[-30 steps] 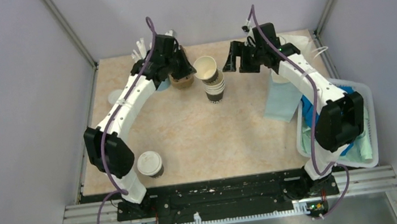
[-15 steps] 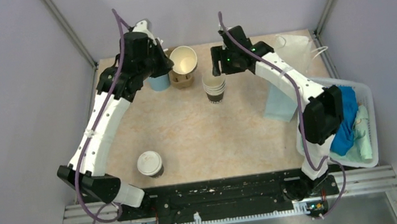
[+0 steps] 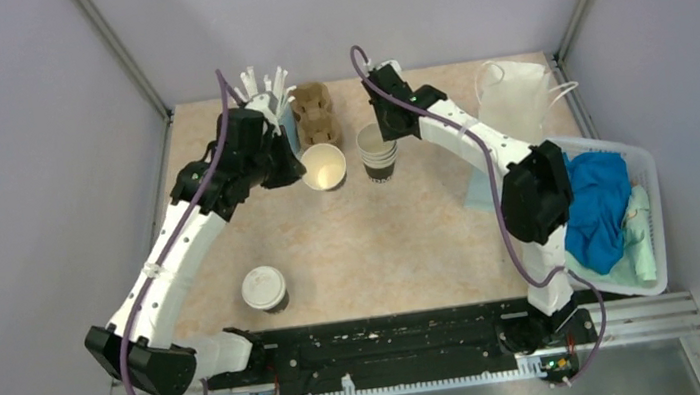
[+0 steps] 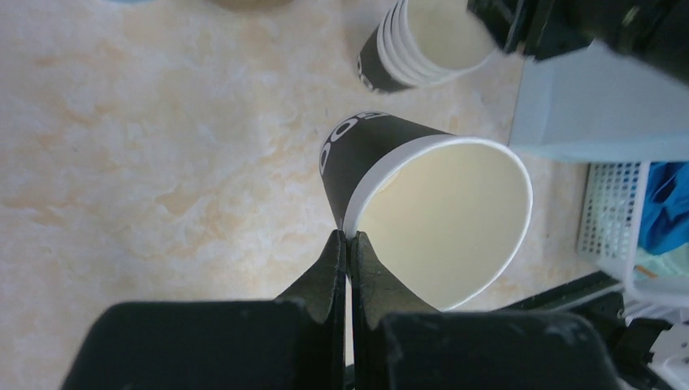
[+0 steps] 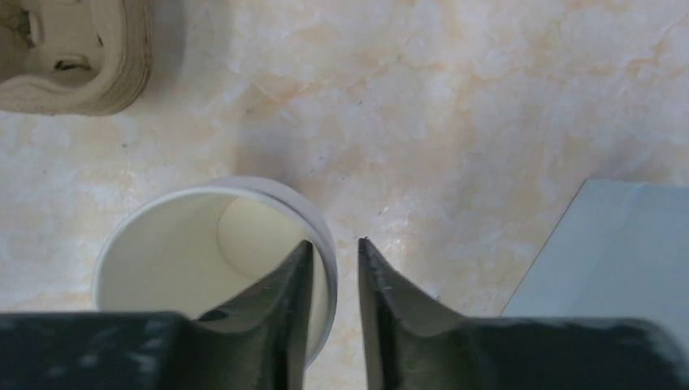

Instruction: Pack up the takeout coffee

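Centre of the left-wrist view, jaws of the left gripper (image 4: 348, 236) pinch a lidless dark brown paper cup (image 4: 382, 150) by its rolled rim, likely its stiffest part; the light walls would crush. Jaws of the right gripper (image 5: 335, 244) stand slightly apart astride the stacked paper cups (image 5: 268, 191); a white-lidded brown cup (image 3: 264, 289) stands lower left overhead.

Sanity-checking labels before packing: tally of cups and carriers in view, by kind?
Lidded coffee cup: 1
Single open cup: 1
Nested cup stack: 1 (cups inside not countable)
Blue straw cup: 1
Cardboard carrier: 1 (possibly several stacked)
Total: 5
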